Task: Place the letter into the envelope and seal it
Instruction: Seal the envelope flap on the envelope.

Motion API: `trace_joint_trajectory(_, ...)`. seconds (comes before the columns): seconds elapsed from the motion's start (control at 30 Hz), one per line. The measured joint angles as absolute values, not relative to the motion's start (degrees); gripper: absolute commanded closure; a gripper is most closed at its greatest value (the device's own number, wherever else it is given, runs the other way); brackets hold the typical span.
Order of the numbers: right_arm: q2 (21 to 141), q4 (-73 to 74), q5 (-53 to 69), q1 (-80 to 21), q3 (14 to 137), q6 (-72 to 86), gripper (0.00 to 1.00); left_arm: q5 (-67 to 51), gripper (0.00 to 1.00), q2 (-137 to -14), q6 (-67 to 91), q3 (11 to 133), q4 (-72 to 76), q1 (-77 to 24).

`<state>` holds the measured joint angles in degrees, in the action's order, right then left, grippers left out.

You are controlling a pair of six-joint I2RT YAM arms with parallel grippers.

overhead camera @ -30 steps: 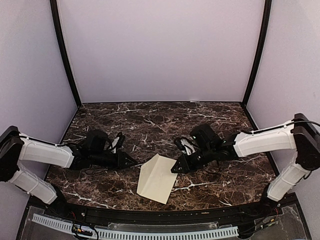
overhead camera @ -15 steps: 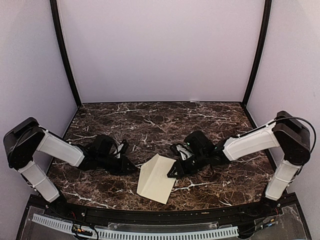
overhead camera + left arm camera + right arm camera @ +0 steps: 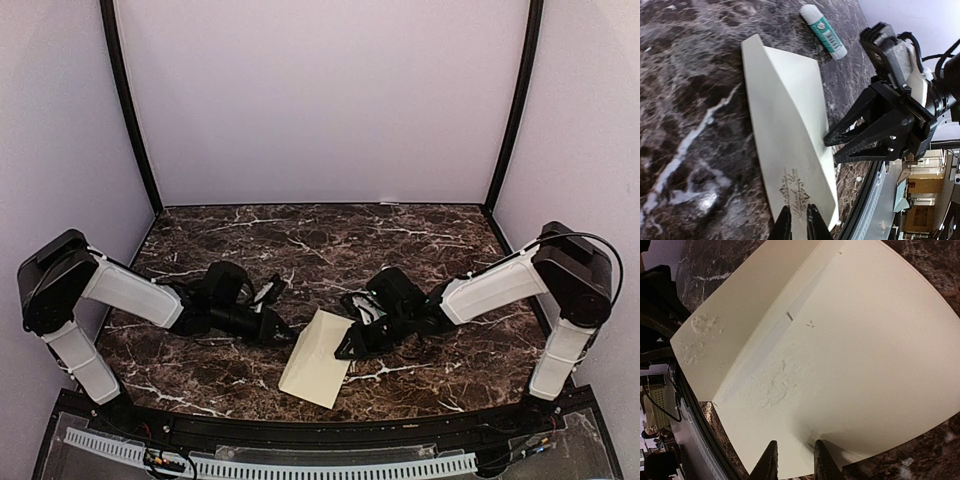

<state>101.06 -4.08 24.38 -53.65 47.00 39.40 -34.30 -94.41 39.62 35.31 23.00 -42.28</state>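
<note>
The cream envelope lies near the table's front edge with its flap standing up along the fold. A faint emblem marks the flap's outer face. My left gripper is against that face at the emblem, jaws nearly together with nothing between them. It reaches the envelope's left edge in the top view. My right gripper stands slightly open, its tips resting on the envelope's body at the right edge. Glue smears show inside. The letter does not show.
A white and green glue stick lies on the dark marble table beyond the envelope. The table's front rail runs just below the envelope. Lilac walls close in the back and sides.
My left gripper has moved right to the envelope's flap and drawn its jaws together. The flap now stands steeper. My right gripper has slid slightly left and down on the envelope.
</note>
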Motion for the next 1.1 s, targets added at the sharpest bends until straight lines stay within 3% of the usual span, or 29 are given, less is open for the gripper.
trace_joint_trajectory(0.33, 101.38, -4.36, 24.18, -53.65, 47.00, 39.59, 0.78, -33.61, 0.90, -97.56, 37.93, 39.72, 22.22, -47.75)
trace_joint_trajectory(1.1, 101.10, -6.44, 23.35, -53.74, 46.46, 41.21, 0.80, -32.99, 0.95, -105.75, 42.85, 38.17, 32.10, -49.80)
